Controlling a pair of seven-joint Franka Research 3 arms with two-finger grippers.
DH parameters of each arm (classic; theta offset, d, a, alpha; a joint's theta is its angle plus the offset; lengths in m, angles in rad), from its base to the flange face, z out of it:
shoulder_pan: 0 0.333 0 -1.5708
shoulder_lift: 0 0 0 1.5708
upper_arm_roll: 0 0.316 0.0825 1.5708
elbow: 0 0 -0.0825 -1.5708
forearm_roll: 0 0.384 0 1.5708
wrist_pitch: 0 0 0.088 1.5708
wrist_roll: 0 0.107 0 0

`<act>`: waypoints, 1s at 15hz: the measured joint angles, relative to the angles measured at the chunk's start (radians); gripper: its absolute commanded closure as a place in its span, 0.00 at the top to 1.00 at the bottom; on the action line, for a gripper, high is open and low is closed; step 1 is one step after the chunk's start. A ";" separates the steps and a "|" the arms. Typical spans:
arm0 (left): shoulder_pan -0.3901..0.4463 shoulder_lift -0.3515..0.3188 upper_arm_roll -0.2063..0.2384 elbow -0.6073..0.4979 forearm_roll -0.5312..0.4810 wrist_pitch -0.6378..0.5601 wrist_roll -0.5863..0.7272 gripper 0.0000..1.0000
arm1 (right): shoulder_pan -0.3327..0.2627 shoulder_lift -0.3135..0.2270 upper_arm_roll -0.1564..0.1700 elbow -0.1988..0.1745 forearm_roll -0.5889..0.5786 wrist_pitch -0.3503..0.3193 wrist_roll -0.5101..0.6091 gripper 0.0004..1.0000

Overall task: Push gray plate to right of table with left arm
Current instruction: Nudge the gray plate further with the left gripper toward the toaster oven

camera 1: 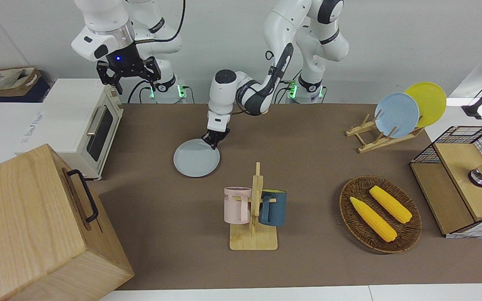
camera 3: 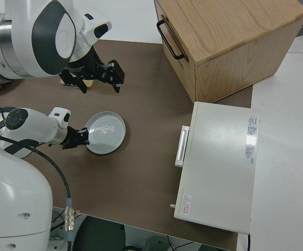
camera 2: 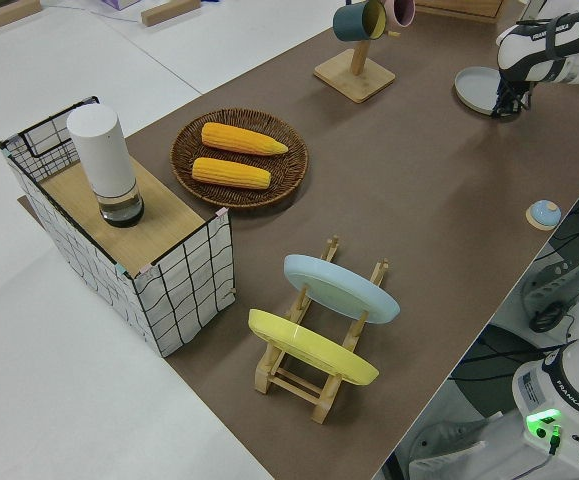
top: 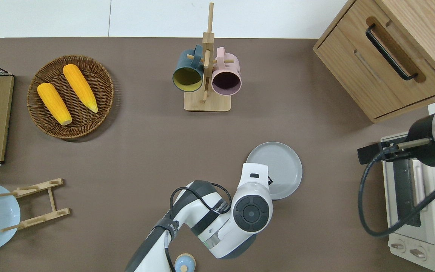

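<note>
Left tool (camera 1: 214, 140) rests its tips, close together, against the gray plate (camera 1: 195, 159) at the rim edge nearest the robots. Plate lies flat on the worktop (camera 1: 308, 167), between mug rack (camera 1: 254, 209) and toaster oven (camera 1: 83, 125). Right arm parked, fingers apart.

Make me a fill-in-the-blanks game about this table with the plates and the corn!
1. The left gripper touches the rim of the ____ plate.
2. The wicker basket holds ____ ears of corn.
3. The dark blue mug and the ____ mug hang on the wooden stand.
4. The right arm is ____.

Missing words: gray; two; pink; parked
</note>
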 measured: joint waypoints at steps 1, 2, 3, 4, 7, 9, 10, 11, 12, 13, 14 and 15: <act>-0.009 0.008 0.001 0.012 0.016 -0.004 -0.019 0.00 | 0.000 0.000 0.000 0.000 0.000 0.000 0.000 0.98; -0.017 0.015 0.001 0.023 0.034 -0.010 -0.038 0.00 | 0.000 0.000 0.000 0.000 0.000 0.000 0.000 0.98; -0.023 0.019 0.002 0.030 0.048 -0.013 -0.052 0.00 | 0.000 0.000 0.000 0.000 0.000 0.000 0.000 0.98; -0.026 0.022 0.002 0.035 0.055 -0.013 -0.061 0.00 | 0.000 0.000 0.000 0.000 0.000 0.000 0.000 0.98; -0.039 0.036 0.002 0.056 0.059 -0.015 -0.070 0.06 | 0.000 0.000 0.000 0.000 0.000 0.000 0.000 0.98; -0.042 0.041 0.003 0.066 0.062 -0.029 -0.071 0.35 | 0.000 0.000 0.000 0.000 0.000 0.000 0.000 0.98; -0.044 0.043 0.003 0.071 0.067 -0.035 -0.071 0.61 | 0.000 0.000 0.000 0.000 0.000 0.000 0.000 0.98; -0.045 0.045 0.003 0.075 0.074 -0.045 -0.071 0.77 | 0.000 0.000 0.000 0.000 0.000 0.000 0.000 0.98; -0.046 0.049 0.003 0.079 0.080 -0.054 -0.071 0.90 | 0.000 0.000 0.000 0.000 0.000 0.000 0.000 0.98; -0.047 0.055 0.003 0.085 0.085 -0.062 -0.070 0.96 | 0.000 0.000 0.000 0.000 0.000 0.000 0.000 0.98; -0.047 0.059 0.003 0.093 0.089 -0.074 -0.070 0.98 | 0.000 0.000 0.000 0.000 0.000 0.000 0.000 0.98; -0.046 0.059 0.004 0.101 0.093 -0.094 -0.070 0.99 | 0.000 0.000 0.000 0.000 0.000 0.000 0.000 0.98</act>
